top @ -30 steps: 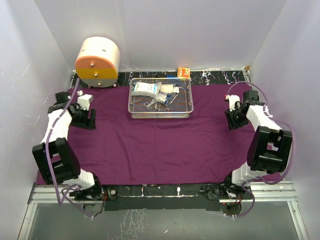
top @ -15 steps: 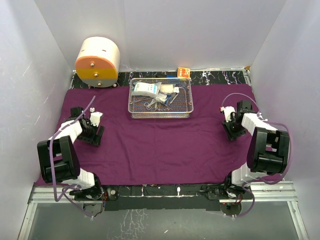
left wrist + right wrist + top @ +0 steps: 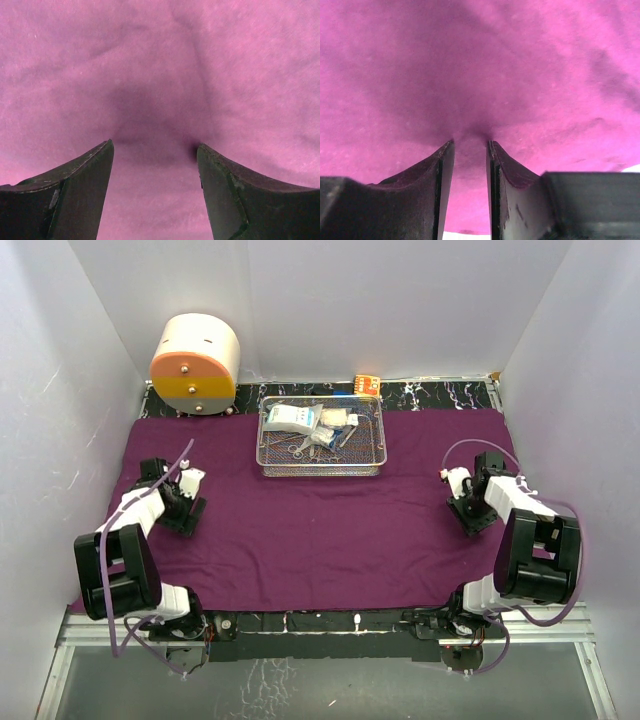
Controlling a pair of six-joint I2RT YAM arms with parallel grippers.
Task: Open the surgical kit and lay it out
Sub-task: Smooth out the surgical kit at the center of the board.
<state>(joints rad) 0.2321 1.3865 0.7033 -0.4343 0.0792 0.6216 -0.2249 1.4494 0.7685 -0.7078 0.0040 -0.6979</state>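
Left gripper [image 3: 155, 149] hangs open over the large purple cloth wrap [image 3: 330, 530], which is spread flat between white walls [image 3: 400, 300]. My right gripper [image 3: 470, 144], partly open, hovers just above the cloth. Both my arms are folded low. A rectangular silver wire-mesh tray [image 3: 322, 472] sits near the cloth's far edge.

My top camera sits above and behind my bases, looking down and forward over the whole worktop [image 3: 440, 395] to the far wall. Each wrist camera rides very close over the purple cloth [image 3: 320, 540], looking out past my left pincer [image 3: 155, 147] or right pincer [image 3: 470, 142]. All three views share only that cloth.
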